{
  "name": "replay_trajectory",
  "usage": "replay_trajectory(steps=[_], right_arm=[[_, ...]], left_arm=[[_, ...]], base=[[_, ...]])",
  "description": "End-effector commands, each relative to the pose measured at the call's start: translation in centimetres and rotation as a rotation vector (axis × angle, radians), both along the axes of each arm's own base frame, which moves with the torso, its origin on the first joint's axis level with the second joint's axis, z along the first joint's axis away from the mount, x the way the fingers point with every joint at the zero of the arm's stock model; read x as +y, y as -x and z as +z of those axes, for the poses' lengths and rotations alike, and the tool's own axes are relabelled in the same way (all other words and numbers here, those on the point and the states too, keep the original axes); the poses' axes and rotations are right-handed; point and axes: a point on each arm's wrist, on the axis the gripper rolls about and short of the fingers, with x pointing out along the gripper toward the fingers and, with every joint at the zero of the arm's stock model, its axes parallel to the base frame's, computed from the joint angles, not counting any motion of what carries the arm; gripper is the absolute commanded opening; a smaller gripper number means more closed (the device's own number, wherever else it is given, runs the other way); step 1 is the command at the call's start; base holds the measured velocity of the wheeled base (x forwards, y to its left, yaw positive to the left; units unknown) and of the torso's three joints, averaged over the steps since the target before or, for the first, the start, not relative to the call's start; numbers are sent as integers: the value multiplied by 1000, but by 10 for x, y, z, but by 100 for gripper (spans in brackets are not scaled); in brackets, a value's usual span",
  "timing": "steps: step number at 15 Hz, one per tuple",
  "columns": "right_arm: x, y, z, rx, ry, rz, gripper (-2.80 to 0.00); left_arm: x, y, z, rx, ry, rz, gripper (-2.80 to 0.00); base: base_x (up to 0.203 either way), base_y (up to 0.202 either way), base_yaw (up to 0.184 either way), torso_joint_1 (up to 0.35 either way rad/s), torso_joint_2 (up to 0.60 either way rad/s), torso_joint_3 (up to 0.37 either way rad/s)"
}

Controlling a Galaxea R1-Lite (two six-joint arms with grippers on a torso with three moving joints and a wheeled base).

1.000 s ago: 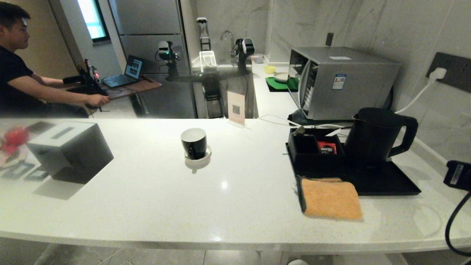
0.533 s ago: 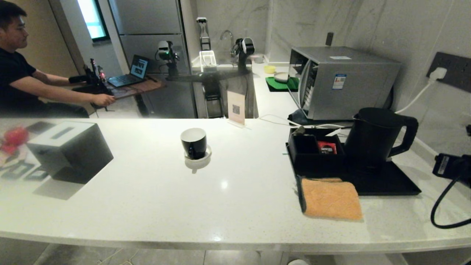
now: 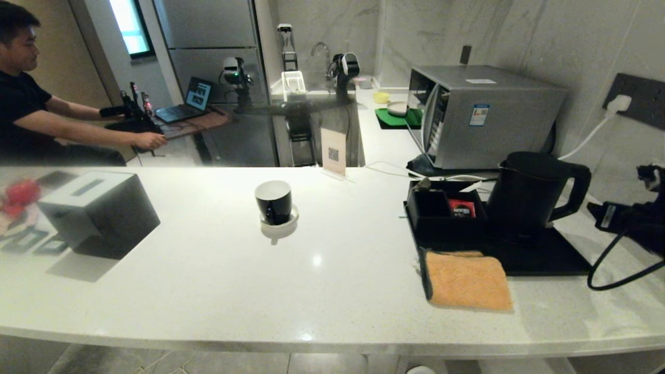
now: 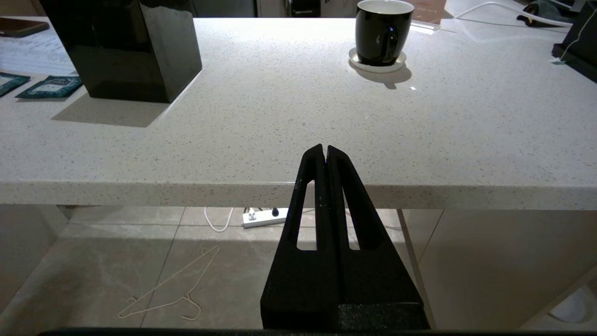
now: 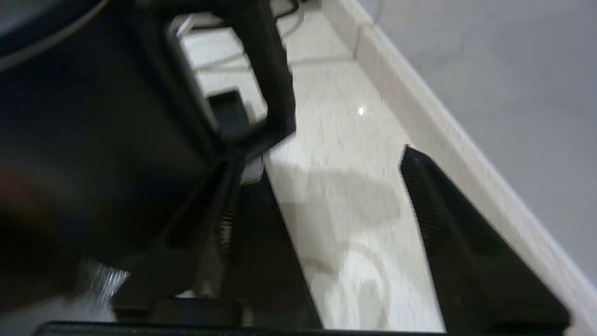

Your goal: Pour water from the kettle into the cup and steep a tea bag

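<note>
- Head view: since a second ago the right arm has pushed in from the counter's right edge toward the kettle (image 3: pixel 524 195), and the person at the far left has shifted an arm; kettle, cup and tray sit as they did
- Head view, count: one kettle on the black tray (image 3: pixel 545 257), its handle (image 3: pixel 574 189) turned toward the incoming right arm; one cup (image 3: pixel 274 201) on one white saucer (image 3: pixel 280 224), well apart to the left on the counter (image 3: pixel 260 291); one orange cloth (image 3: pixel 466 280) at the tray's front; one tissue box (image 3: pixel 98 213); one microwave (image 3: pixel 480 117) behind; the tea bag looks to lie at the back rim of the tray's box, too small to be sure
- Left wrist view: left gripper (image 4: pixel 325 154) hangs parked above the counter's height, fingers pressed together, holding nothing; the cup shows far ahead
- Right wrist view: right gripper (image 5: pixel 322 196) has its fingers spread wide with nothing between them; the kettle handle sits just beside one finger, not yet inside the gap
- Step, as I judge it: the reach for the kettle, first of the task; next the jaws must straddle the handle squarely, then close before any lift toward the cup
</note>
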Motion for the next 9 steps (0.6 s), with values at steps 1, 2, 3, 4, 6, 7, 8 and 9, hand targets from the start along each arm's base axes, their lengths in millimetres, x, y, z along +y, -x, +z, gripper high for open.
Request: replay_trajectory(steps=[1,2,3,4,6,7,8,9], right_arm=[[-7,-19,-8,-3,1,-1,0],[-9,-25,-9,-8,3,-1,0],[-11,-30,-10,-12,5,-1,0],[-13,-35,-10,-19,8,-1,0],[-15,-42,-13,-20,11,-13,0],[-17,-45,-14,-22,13,-22,0],[-18,-48,-15,-33,18,-27,0],[-19,-52,-16,-44,22,-28,0]], left_arm=[[0,0,0,0,1,0,-280],[0,0,0,0,1,0,-280],[0,0,0,0,1,0,-280],[0,0,0,1,1,0,-280],[0,0,0,0,1,0,-280],[0,0,0,0,1,0,-280],[0,0,0,1,1,0,-280],[0,0,0,0,1,0,-280]], base=[[0,0,0,0,0,0],[0,0,0,0,0,0],[0,0,0,0,0,0],[0,0,0,0,0,0],[0,0,0,0,0,0],[0,0,0,0,0,0],[0,0,0,0,0,0],[0,0,0,0,0,0]])
